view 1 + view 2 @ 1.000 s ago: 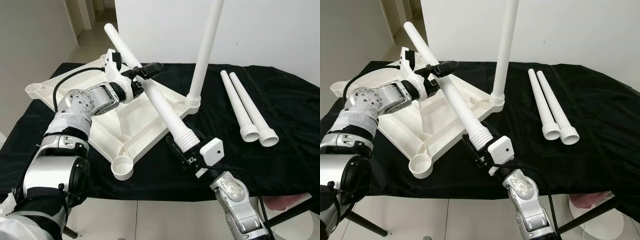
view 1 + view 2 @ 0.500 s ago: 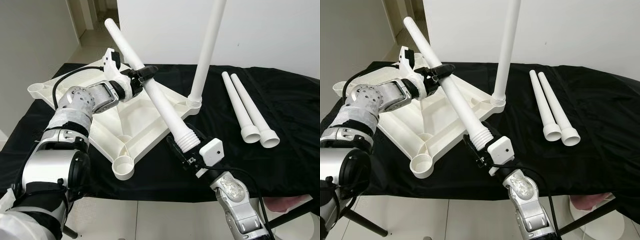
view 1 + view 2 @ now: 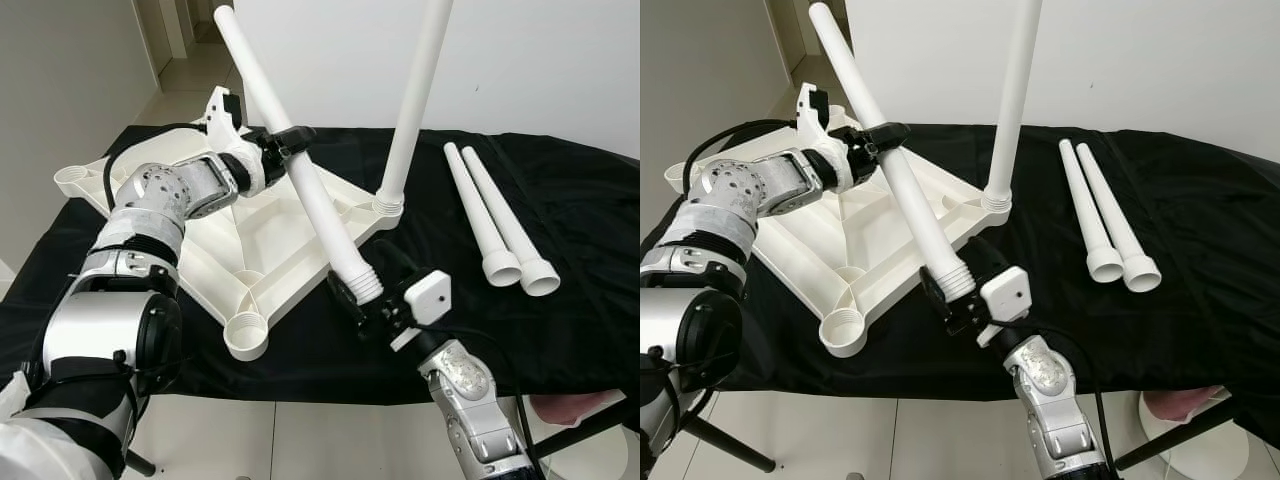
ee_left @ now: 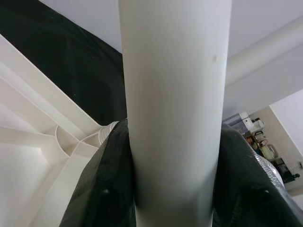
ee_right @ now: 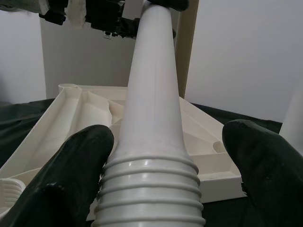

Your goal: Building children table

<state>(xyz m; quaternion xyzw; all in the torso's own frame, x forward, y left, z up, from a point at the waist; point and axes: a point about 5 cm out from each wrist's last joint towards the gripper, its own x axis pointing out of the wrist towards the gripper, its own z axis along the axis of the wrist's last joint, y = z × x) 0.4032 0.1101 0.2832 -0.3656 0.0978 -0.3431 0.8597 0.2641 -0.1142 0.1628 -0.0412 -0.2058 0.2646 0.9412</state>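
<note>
The white tabletop lies upside down on the black-covered table. One white leg stands upright in its far right corner socket. My left gripper is shut on a second leg, which slants steeply upward to the left. That leg's threaded end hangs just above the cloth between the fingers of my right gripper. In the right wrist view one finger touches the threads and the other stands apart, so this gripper is open.
Two loose white legs lie side by side on the cloth at the right. An empty corner socket sits near the table's front edge and another at the far left. A white wall stands behind.
The held leg has tilted more upright, its top end swinging up. My left gripper rose with it, and the threaded end with my right gripper shifted slightly left.
</note>
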